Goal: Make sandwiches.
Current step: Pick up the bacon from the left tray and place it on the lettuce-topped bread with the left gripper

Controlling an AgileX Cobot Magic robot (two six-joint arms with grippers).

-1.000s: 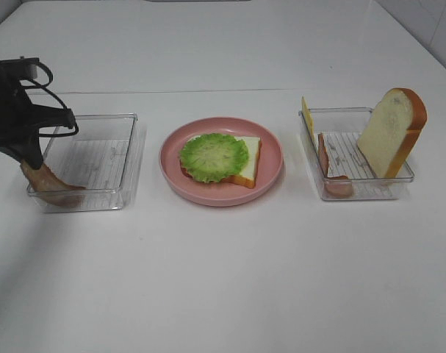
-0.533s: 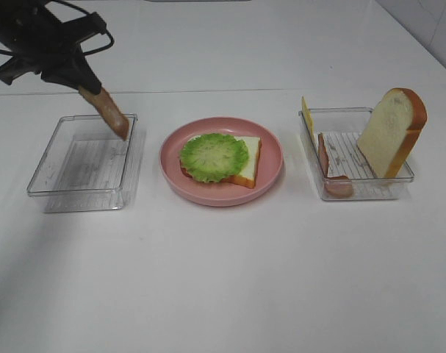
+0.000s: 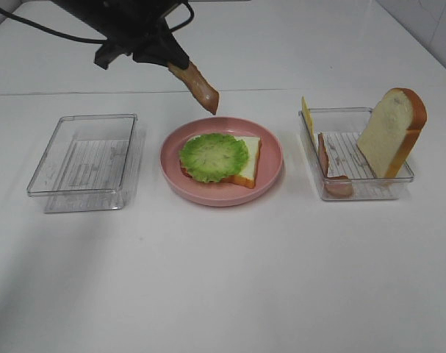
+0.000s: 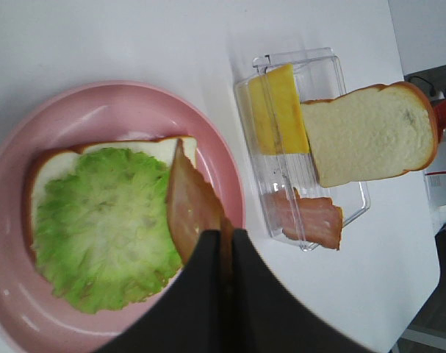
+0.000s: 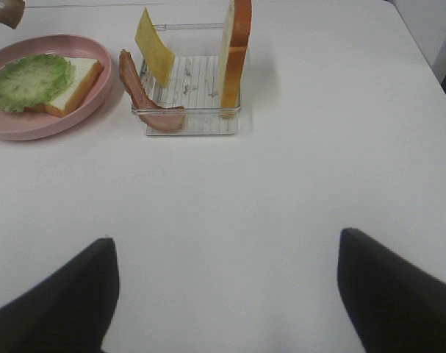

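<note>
From above, the left gripper point(image 3: 170, 64) hangs over the far rim of the pink plate point(image 3: 270, 158), pinching a meat strip point(image 3: 199, 88). On the plate, lettuce point(image 3: 214, 157) covers a bread slice point(image 3: 249, 168). Right of the plate, a clear tray point(image 3: 399, 180) holds upright bread point(image 3: 390, 136), cheese point(image 3: 307, 116) and a second meat strip point(image 3: 325, 158).

The left wrist view shows the jaws clamped on the meat strip, above the lettuce's edge.

In the right wrist view, the right gripper point(image 5: 223, 294) is spread wide over the table point(image 5: 281, 191), well apart from the plate.

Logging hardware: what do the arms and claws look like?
Both are matte black with no markings visible. The left claw has two flat, tapering fingers; a black cable trails behind it. The right claw shows two dark, rounded fingers.
</note>
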